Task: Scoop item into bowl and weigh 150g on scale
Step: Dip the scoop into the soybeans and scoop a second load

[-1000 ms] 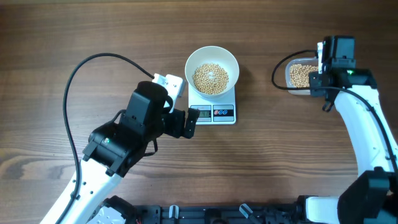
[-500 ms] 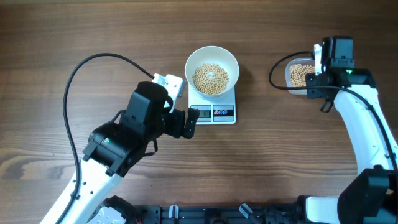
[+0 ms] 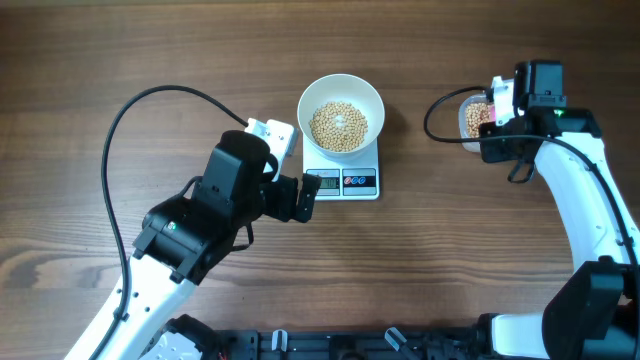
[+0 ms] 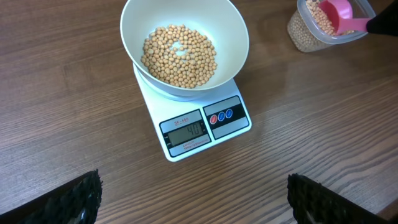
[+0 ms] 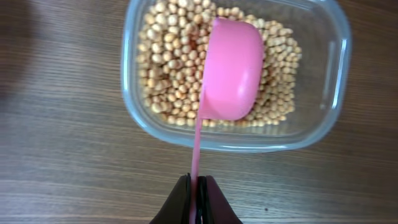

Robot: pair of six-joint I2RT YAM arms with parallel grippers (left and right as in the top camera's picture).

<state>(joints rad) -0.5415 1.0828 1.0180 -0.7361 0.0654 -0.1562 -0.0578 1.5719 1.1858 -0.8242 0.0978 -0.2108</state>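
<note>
Beans (image 3: pixel 340 125): a tan heap in the white bowl (image 3: pixel 312 100) at table centre; a second lot (image 5: pixel 168 68) fills the clear tub (image 5: pixel 329 74) at far right.

1. Left arm: rises from the near left edge, elbow bent, wrist aimed at the scale. Left gripper (image 3: pixel 300 198) spread wide, holding nothing, just left of the scale's front. Same pose as a second ago.
2. Scale (image 3: pixel 345 183): white, square, display and buttons on its near edge, digits lit but hard to read. Not moved.
3. Bowl: seated on the scale platform. Not moved, and its heap of beans looks the same.
4. Right arm: reaches up the right side from the near edge, wrist over the tub. Right gripper (image 5: pixel 198 199) pinched tight on the thin handle of a pink scoop (image 5: pixel 231 68), whose cup lies over the tub's beans. A second ago the wrist sat further right and hid the scoop from overhead; now it has shifted left and the pink shows.
5. Wooden table (image 3: pixel 120 50): bears everything.
</note>
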